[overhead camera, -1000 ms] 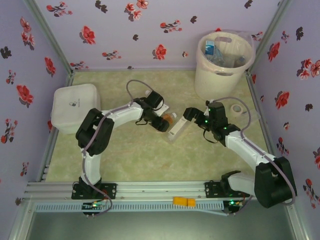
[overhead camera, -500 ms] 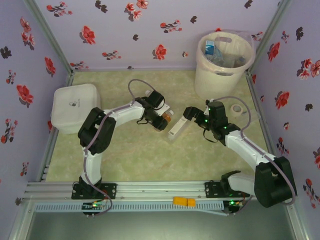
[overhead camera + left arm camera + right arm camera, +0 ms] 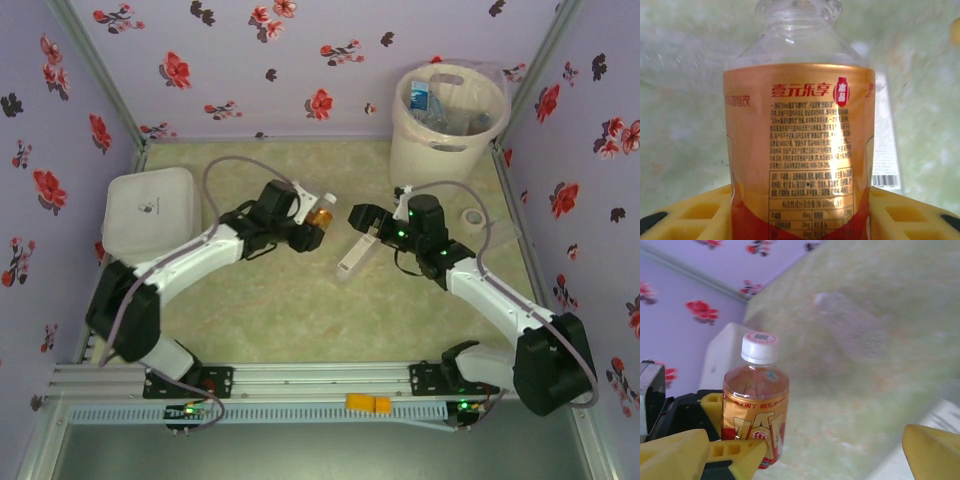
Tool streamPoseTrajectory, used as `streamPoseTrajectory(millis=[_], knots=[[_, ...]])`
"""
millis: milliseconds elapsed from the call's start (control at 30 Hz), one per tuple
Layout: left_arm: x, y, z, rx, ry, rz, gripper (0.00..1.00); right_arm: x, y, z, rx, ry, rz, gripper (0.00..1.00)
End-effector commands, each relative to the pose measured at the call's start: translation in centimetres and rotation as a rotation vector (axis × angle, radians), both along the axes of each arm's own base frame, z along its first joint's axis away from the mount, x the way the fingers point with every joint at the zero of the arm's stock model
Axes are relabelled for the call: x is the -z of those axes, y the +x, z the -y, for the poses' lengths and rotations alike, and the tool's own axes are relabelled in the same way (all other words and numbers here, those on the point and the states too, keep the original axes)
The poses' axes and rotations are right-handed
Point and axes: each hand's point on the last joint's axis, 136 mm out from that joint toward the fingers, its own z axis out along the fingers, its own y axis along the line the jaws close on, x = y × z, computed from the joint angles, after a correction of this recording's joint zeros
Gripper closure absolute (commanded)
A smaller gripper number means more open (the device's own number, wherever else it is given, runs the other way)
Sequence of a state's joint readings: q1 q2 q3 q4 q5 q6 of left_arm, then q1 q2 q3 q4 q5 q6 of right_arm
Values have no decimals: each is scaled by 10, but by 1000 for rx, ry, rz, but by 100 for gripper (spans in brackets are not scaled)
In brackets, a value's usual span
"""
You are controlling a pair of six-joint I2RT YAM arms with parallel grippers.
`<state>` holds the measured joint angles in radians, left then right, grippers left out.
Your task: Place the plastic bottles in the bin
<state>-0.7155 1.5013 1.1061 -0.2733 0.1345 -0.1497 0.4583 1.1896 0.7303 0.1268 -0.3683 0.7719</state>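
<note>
Gripping the orange-labelled bottle by its lower body, the left gripper sits near the middle of the table, left of centre. In the left wrist view its yellow pads press against both sides of the bottle, low on the gold and red label, so the jaws stand narrow and closed on it. The clear shoulder and neck rise above the pads. From above, the white cap points up and to the right, towards the back wall.

The right gripper hovers just right of that bottle with its jaws spread wide and nothing between them. Its wrist view shows its two yellow fingers far apart at the lower corners, and the orange-labelled bottle with its white cap in front of them.

A white-labelled bottle lies on its side on the table just below the right gripper; no finger touches it. Its barcode strip shows behind the held bottle in the left wrist view.

The bin stands in the far right corner, well apart from both grippers, with one blue-labelled item and some clear bottles already inside. A tape roll lies near its foot, and a white box sits at the left wall.
</note>
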Motion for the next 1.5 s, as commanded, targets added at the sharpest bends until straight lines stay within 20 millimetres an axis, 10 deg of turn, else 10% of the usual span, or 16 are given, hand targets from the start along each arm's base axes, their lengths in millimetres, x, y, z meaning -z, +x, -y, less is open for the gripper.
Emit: streamPoseTrajectory(millis=[0,300,567,1000,1267,1467], knots=[[-28,-1,6,-30,-162,74,49,-54,-5,-30,-92,107,134,1],[-42,-17,8,-8,-283,100,49,-77,-14,-66,-170,156,218,9],[-45,-28,16,15,-318,99,48,-33,-2,-74,-155,67,135,16],[-49,-30,25,34,-335,112,47,-22,-8,-85,-196,54,134,37],[-47,-33,18,14,-328,109,10,-12,-2,-77,-154,-21,127,45],[-41,-37,-5,-77,-324,112,5,-16,14,-58,-119,-204,177,44]])
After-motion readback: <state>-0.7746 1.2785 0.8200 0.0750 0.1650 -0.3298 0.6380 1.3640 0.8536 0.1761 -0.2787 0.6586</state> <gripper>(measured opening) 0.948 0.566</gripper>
